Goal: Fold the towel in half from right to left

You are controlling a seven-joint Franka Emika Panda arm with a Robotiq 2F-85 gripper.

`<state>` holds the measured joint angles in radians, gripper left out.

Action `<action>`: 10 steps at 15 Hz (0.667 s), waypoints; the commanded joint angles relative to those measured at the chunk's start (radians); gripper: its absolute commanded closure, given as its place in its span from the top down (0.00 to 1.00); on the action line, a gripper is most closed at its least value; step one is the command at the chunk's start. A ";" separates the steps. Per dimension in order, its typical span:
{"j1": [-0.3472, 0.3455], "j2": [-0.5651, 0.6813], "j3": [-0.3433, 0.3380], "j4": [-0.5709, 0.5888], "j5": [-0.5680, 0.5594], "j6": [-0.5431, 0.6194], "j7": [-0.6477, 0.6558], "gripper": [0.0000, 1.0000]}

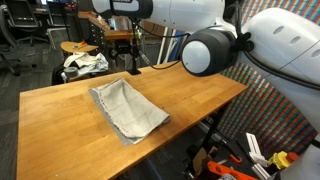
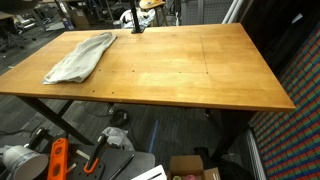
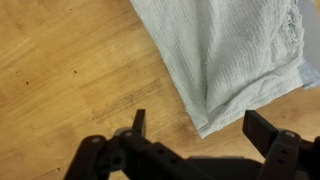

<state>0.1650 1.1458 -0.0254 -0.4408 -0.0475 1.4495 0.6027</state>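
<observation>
Hovering with jaws wide apart and empty, gripper [image 3: 200, 128] frames the corner of the towel [image 3: 235, 55] in wrist view, the view best showing the jaws. Whole towel [image 1: 128, 108] [image 2: 80, 57] shows only in both exterior views: rumpled, flat on wooden table [image 1: 60, 120], near one end

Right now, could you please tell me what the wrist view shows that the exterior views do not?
Only the wrist view makes plain the gripper, its fingers open with a corner of the towel between them, and the cloth's weave. Only an exterior view shows the whole towel, the full table, the robot arm and a fabric bundle beyond the table. Both share the towel lying on the wooden table.
</observation>
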 commanded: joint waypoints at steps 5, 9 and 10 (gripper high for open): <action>0.029 -0.059 -0.004 -0.008 0.006 -0.021 -0.091 1.00; 0.053 -0.075 -0.003 -0.011 0.006 -0.040 -0.093 1.00; 0.063 -0.079 -0.006 -0.012 -0.001 -0.048 -0.098 1.00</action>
<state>0.2071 1.0990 -0.0247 -0.4400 -0.0470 1.4327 0.5272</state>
